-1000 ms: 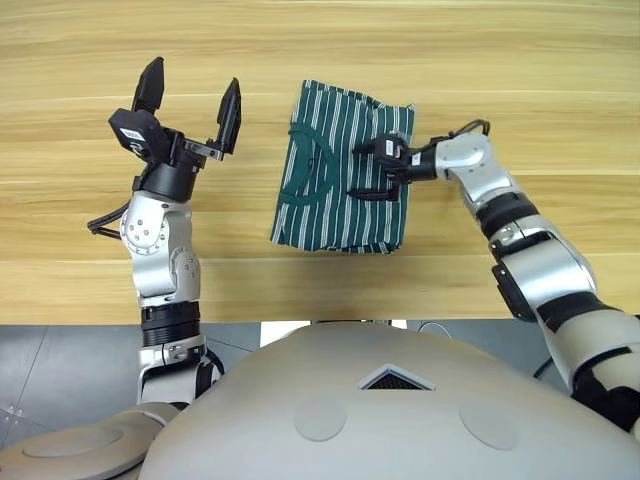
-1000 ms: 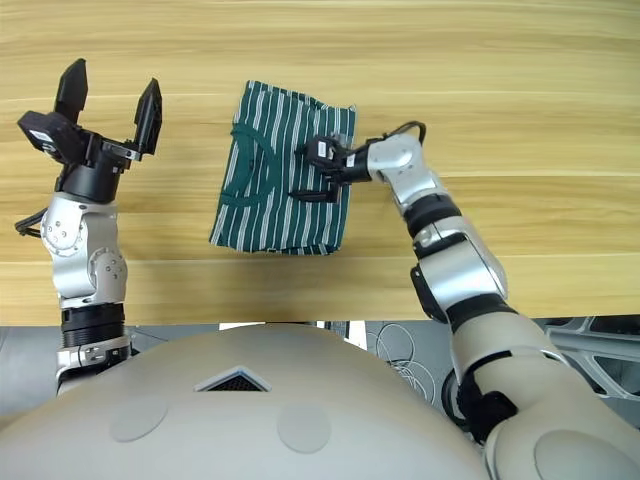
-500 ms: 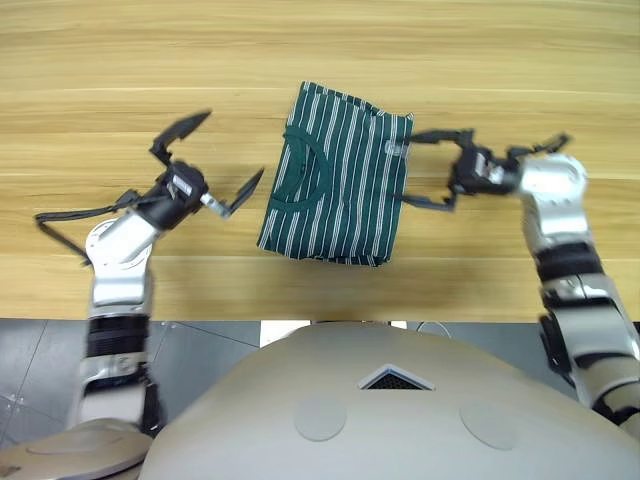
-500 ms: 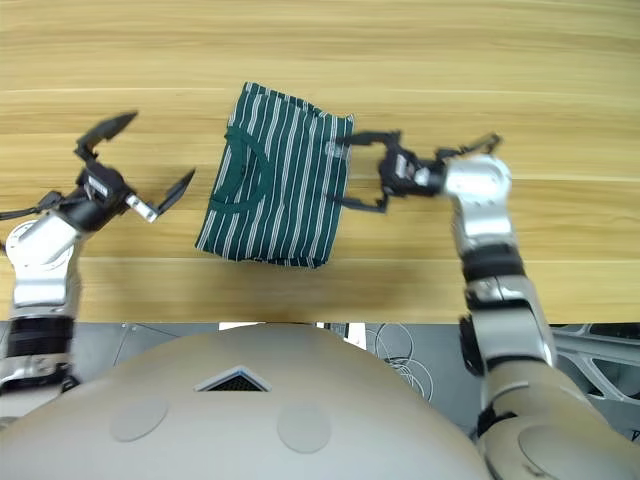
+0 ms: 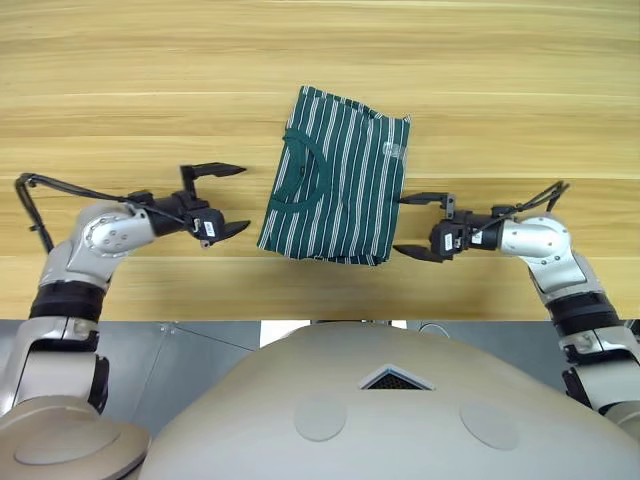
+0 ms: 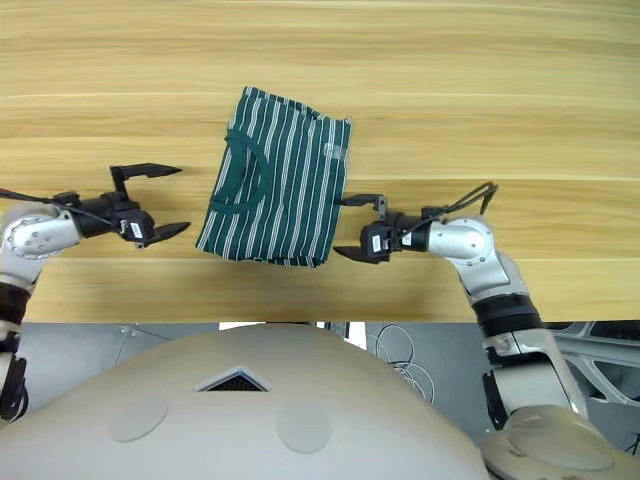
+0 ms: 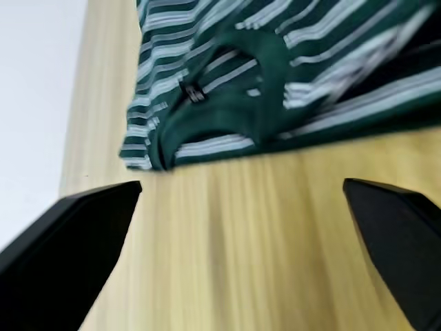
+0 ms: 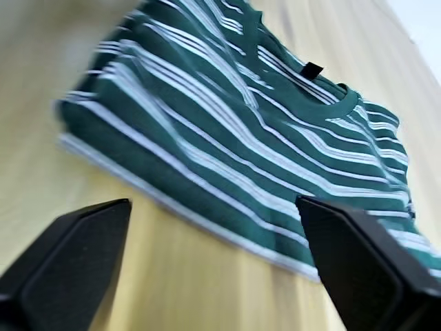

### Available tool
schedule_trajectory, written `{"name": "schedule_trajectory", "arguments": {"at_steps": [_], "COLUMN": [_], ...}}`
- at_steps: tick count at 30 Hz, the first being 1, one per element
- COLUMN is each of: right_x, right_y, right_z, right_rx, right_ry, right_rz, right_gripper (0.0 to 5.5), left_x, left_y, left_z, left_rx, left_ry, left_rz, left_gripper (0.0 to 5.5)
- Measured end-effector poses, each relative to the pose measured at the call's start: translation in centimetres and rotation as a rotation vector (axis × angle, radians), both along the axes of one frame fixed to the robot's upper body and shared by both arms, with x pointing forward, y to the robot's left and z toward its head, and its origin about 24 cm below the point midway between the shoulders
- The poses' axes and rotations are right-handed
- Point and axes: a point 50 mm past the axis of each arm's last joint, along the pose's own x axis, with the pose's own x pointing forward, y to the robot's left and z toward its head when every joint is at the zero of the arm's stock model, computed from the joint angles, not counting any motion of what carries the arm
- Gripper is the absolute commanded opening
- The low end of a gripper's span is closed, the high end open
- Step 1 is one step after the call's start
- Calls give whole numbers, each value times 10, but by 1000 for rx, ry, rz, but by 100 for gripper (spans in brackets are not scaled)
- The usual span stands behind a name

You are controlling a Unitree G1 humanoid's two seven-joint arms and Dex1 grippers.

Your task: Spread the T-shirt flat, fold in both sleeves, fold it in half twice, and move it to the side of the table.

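Right end effector [image 5: 398, 224] now off the T-shirt [image 5: 335, 175]; left end effector [image 5: 245, 197] down beside it.

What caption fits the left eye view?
Folded striped T-shirt lies on wooden table, flanked by open left gripper and open right gripper.

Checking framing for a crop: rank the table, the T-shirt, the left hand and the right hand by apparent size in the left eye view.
1. table
2. T-shirt
3. left hand and right hand: both open and about alike, so they tie.
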Motion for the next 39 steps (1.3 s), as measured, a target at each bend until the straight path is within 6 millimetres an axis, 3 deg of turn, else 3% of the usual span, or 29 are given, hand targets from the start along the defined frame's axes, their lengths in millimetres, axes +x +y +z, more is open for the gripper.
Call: {"name": "schedule_trajectory", "arguments": {"at_steps": [5,20,28,36,39], "right_x": [4,0,-1,-4,-11], "right_y": [14,17,9,7,5], "right_z": [-3,-6,-6,-8,-7], "right_rx": [-1,50,72,87,96], "right_ry": [-19,58,116,171,251], "right_rz": [32,16,15,56,112], "right_gripper": [284,10,8,8,8], "left_x": [9,-21,-34,-37,-61], "left_y": [-24,-40,-40,-40,-46], "left_z": [-5,-24,-34,-31,-30], "left_rx": [-19,-101,-148,-158,-267], "left_ry": [-38,48,160,212,391], "left_rz": [-118,-245,-234,-239,-184], "left_gripper": [540,250,80,0,0]}}
